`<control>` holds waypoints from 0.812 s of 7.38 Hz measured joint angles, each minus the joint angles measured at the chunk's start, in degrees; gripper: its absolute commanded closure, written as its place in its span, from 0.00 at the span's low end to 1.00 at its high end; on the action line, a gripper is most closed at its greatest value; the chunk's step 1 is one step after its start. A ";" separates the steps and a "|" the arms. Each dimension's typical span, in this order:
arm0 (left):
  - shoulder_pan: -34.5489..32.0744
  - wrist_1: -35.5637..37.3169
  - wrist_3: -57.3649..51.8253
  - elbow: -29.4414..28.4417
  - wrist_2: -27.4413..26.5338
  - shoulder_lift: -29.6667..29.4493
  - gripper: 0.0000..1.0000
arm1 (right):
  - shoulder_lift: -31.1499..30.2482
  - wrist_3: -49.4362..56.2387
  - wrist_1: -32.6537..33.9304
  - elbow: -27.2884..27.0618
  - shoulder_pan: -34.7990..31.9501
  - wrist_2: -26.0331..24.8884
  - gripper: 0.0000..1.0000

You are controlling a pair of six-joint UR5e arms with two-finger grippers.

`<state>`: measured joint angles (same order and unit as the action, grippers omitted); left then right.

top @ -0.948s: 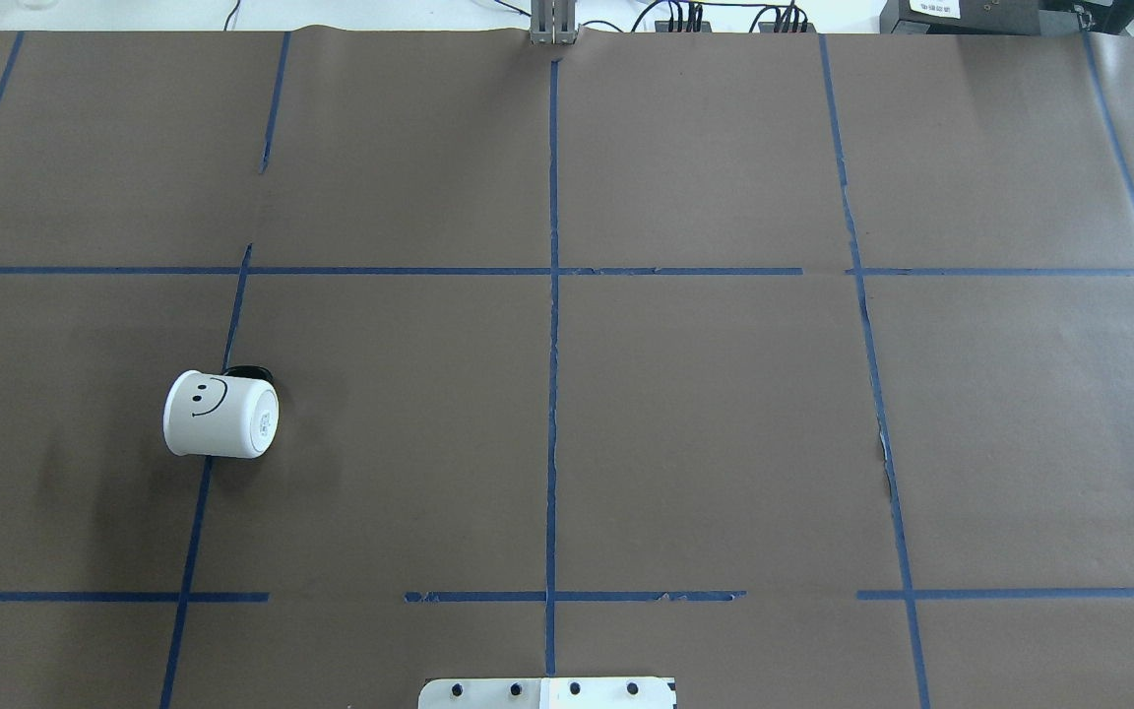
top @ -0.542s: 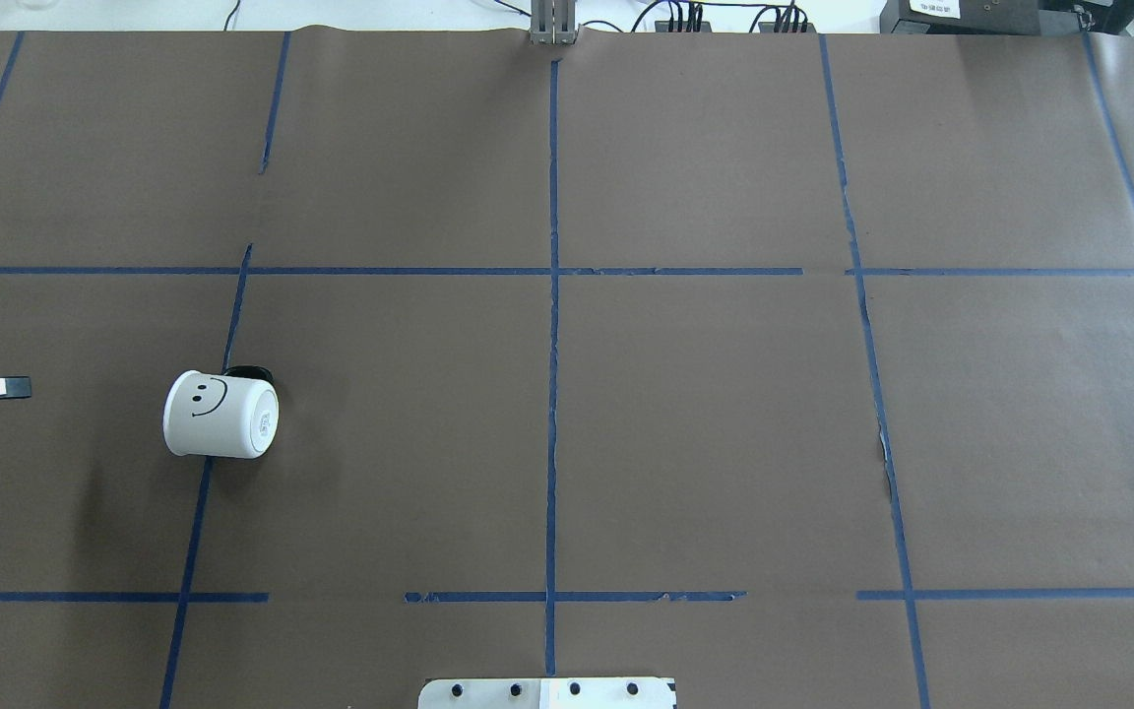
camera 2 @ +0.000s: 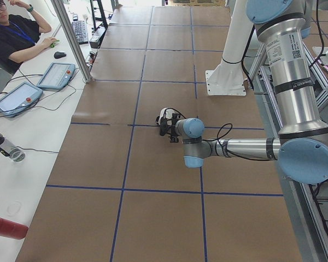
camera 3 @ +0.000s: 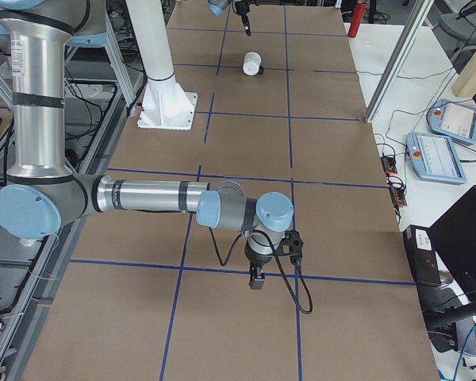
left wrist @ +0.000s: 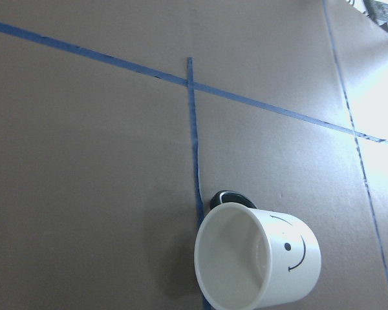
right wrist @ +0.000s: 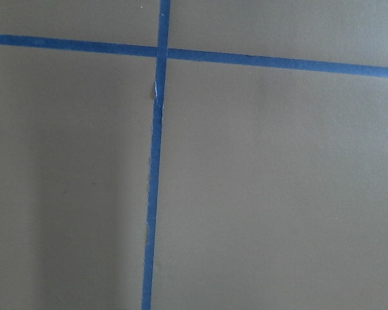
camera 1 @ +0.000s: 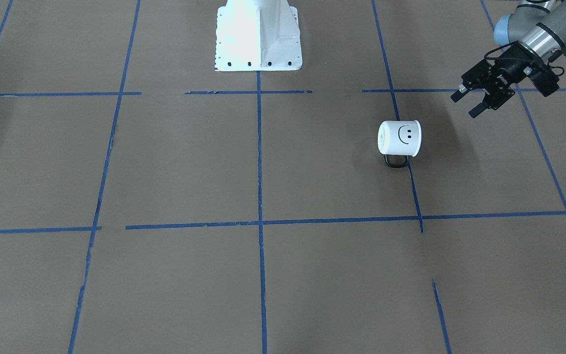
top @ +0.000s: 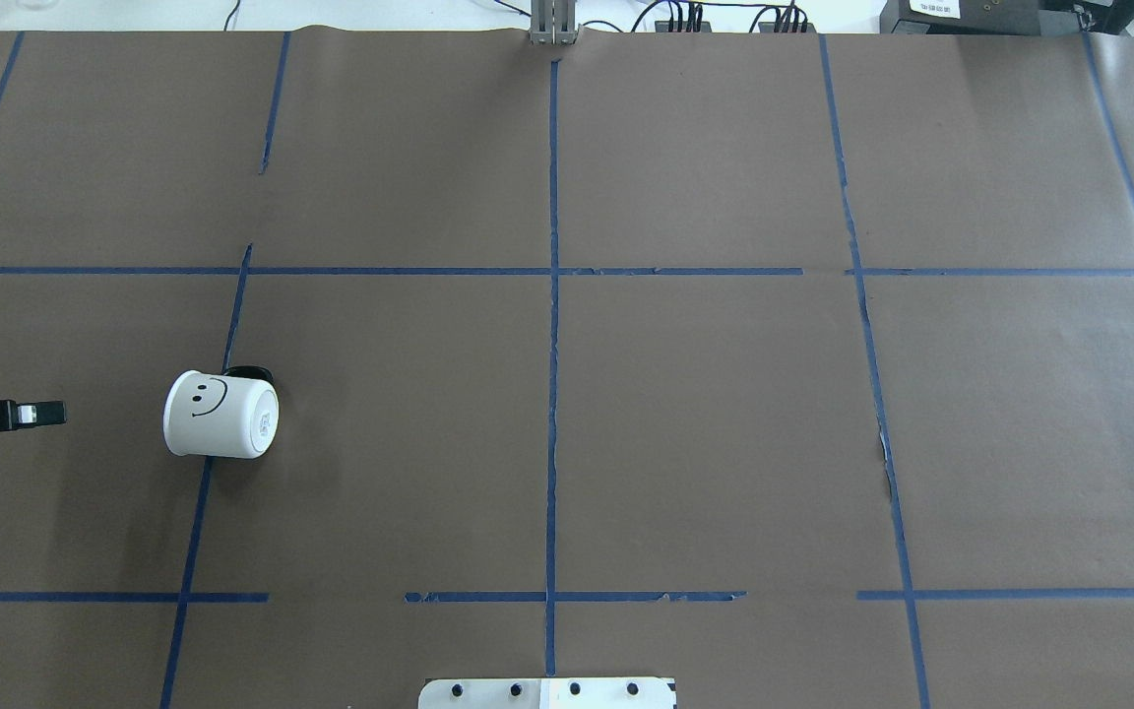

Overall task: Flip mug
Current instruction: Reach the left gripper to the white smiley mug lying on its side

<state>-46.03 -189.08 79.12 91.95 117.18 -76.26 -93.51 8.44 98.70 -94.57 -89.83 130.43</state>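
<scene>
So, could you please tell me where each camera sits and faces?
Front: across the table, facing the robot; base, left claw.
Overhead: behind the robot, looking down; left claw tip.
Left side: table's left end; left arm near.
Right side: table's right end; right arm near.
Left wrist: faces mug mouth; no body.
Right wrist: faces taped table.
Shared: front, overhead show mug.

The mug (top: 220,415) bears a black smiley face on its side: two dot eyes and a curved mouth. A small printed mark on its base is too small to read. Far to the mug's right, past the far edge of the table (top: 724,148), a white label on a black box (top: 1000,18) is illegible
</scene>
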 measured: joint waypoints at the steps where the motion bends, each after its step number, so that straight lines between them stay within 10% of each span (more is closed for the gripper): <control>1: 0.26 -2.13 1.22 -2.61 -0.47 -2.63 0.00 | 0.00 0.00 0.00 0.00 0.00 0.00 0.00; 6: 7.38 -4.18 5.96 -9.19 -8.71 -13.05 0.00 | 0.00 0.00 0.00 0.00 0.00 0.00 0.00</control>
<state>-38.65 -193.26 85.08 82.76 108.47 -89.31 -93.51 8.44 98.70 -94.57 -89.83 130.43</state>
